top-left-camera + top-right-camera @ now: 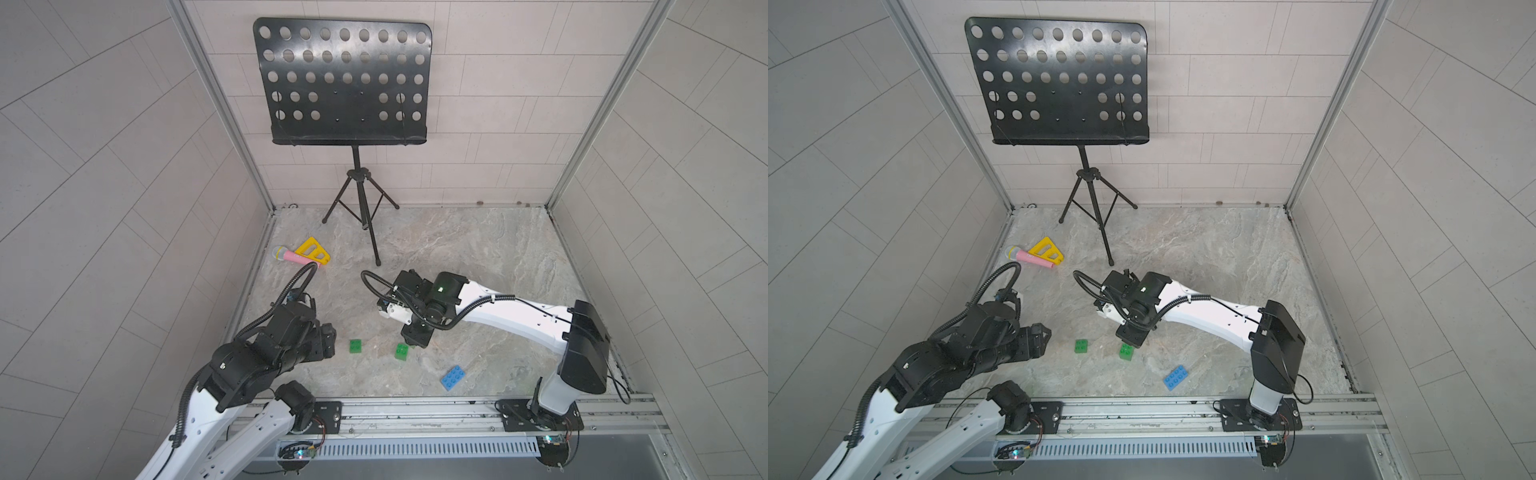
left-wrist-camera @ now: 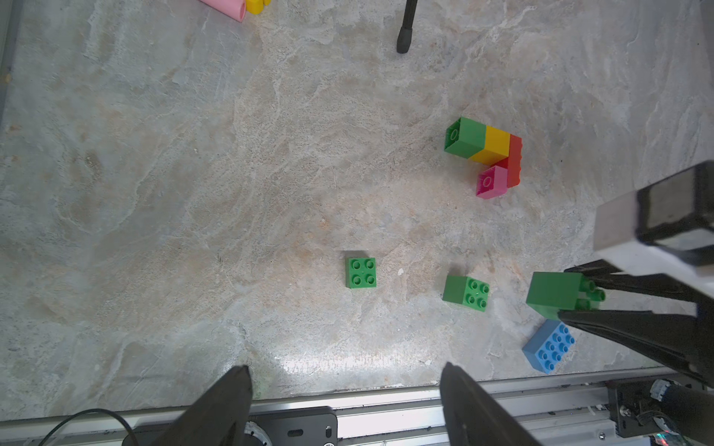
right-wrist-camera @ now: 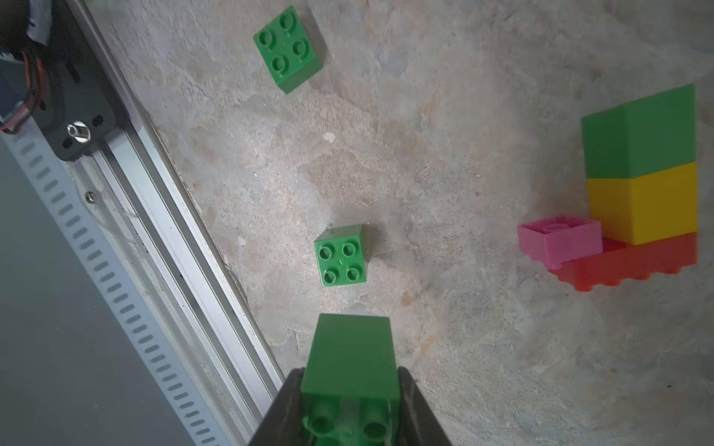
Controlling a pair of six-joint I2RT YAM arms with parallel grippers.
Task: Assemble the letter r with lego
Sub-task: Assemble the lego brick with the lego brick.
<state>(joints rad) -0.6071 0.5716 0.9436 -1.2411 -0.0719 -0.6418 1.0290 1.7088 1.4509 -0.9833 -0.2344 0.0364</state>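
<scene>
The right end effector (image 3: 349, 372) is clamped tight on a green brick (image 3: 349, 347), whose studs point back toward the wrist. The left end effector (image 2: 345, 368) hangs over the front of the counter (image 2: 193, 193) with its jaws wide apart and nothing between them. On the counter sit 2 loose green bricks, the nearer one (image 3: 340, 255) and the farther one (image 3: 288, 48). There is also a blue brick (image 2: 548, 345) and a partial build (image 2: 487, 154) of green, yellow, red and pink lying on its side.
</scene>
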